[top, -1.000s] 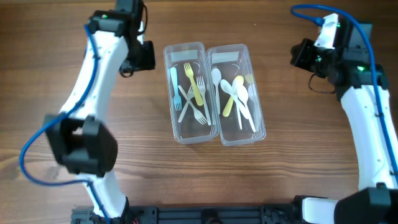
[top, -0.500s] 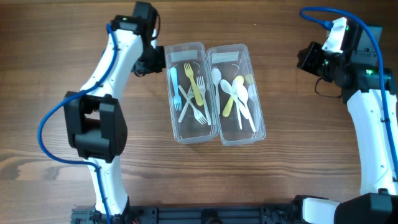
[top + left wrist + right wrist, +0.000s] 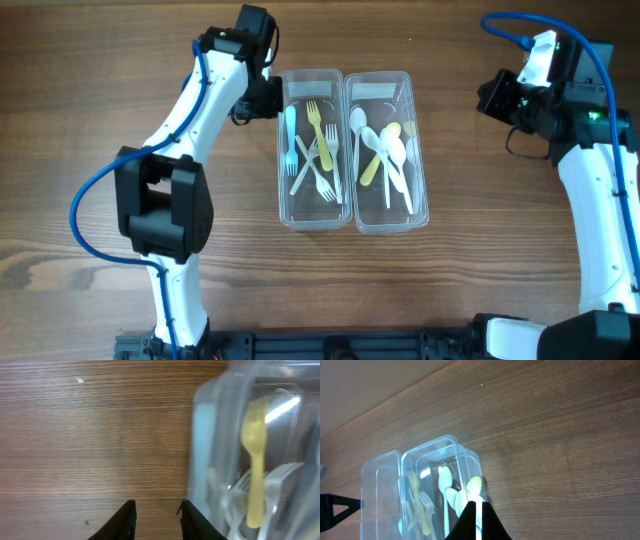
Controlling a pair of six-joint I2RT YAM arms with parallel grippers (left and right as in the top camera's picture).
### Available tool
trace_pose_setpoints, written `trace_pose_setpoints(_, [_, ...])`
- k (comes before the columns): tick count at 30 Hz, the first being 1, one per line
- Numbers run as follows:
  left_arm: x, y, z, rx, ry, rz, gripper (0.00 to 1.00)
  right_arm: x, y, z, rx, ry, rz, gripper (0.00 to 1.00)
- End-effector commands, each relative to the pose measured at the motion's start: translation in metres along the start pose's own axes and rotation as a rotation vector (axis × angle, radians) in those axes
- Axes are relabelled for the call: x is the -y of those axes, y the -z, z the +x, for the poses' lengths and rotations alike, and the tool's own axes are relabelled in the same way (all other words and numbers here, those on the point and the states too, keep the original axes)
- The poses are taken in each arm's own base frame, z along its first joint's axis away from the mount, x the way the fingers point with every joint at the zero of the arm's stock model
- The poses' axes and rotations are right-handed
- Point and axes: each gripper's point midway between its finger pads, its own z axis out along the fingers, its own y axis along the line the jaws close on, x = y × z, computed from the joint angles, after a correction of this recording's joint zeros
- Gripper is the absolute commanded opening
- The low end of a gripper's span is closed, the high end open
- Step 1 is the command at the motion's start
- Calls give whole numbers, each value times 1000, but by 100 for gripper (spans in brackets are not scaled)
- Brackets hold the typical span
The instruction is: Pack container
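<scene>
Your left gripper [image 3: 156, 512] is slightly parted and grasps nothing; only the wooden table [image 3: 75, 435] shows between its fingers. Its inner finger sits just beside the outer long wall of the clear fork container [image 3: 312, 216], near the far end. Contact is too blurred to confirm. That box lies to the gripper's right, long axis running far-to-near, flush against the spoon container [image 3: 372, 222]. The yellow fork [image 3: 254, 460] inside lies along that axis, tines toward the far end. Your right gripper [image 3: 475, 519] is pinched closed, empty, well apart from both boxes. The left arm is nearer, but a sideways push there could swivel the box.
</scene>
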Motion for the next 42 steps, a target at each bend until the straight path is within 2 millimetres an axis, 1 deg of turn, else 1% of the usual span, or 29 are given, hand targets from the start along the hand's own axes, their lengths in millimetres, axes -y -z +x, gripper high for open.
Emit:
trace_pose_setpoints(1, [-35,46,-18,104,9,-52,28,-13,28,-21,106,79,-23,4])
trace_pose_setpoints(3, [-45,83,-25,174,6,-56,28,-25,49,-36,186,160,-39,4])
trace_pose_setpoints(5, [-55,145,-29,304,29,-37,28,-41,81,-52,297,262,-57,4])
trace_pose_setpoints(6, [-57,173,-28,364,34,-28,28,-46,92,-55,331,291,-62,4])
trace_pose_setpoints(8, [-60,223,-19,482,41,-7,29,-57,120,-60,413,343,-74,4])
trace_pose_setpoints(9, [-61,253,-10,552,42,6,29,-63,137,-61,455,367,-82,4])
trace_pose_setpoints(12, [-65,312,21,688,46,32,31,-76,178,-57,549,408,-100,4])
trace_pose_setpoints(15, [-72,357,57,794,54,40,33,-89,220,-47,648,471,-110,4])
trace_pose_setpoints(16, [-77,370,73,823,61,32,34,-93,239,-42,693,496,-114,4])
trace_pose_setpoints(17, [-81,379,87,839,65,26,34,-97,253,-37,727,506,-119,4])
trace_pose_setpoints(20, [-91,392,124,855,83,7,37,-104,290,-21,809,528,-133,4])
trace_pose_setpoints(22, [-97,394,146,846,89,-7,37,-106,304,-10,835,536,-138,4])
trace_pose_setpoints(24, [-103,393,165,830,99,-24,39,-104,309,1,824,533,-136,4])
trace_pose_setpoints(25, [-106,392,173,821,104,-30,41,-102,307,7,805,527,-133,5])
trace_pose_setpoints(26, [-107,391,180,810,115,-29,44,-100,304,10,787,523,-134,7])
trace_pose_setpoints(27, [-108,389,183,801,120,-28,48,-99,301,12,772,522,-137,12])
trace_pose_setpoints(28, [-108,387,187,786,119,-31,51,-99,298,15,752,521,-145,24])
trace_pose_setpoints(29, [-109,385,189,772,118,-35,70,-100,295,18,734,522,-157,46])
trace_pose_setpoints(30, [-109,382,191,756,117,-39,100,-101,294,19,727,523,-165,74])
trace_pose_setpoints(31, [-109,380,192,746,116,-41,100,-101,294,19,728,523,-164,100])
trace_pose_setpoints(36, [-109,376,191,726,114,-45,100,-103,296,16,742,527,-166,100])
trace_pose_setpoints(42, [-109,376,191,726,114,-45,100,-100,291,20,715,519,-162,100])
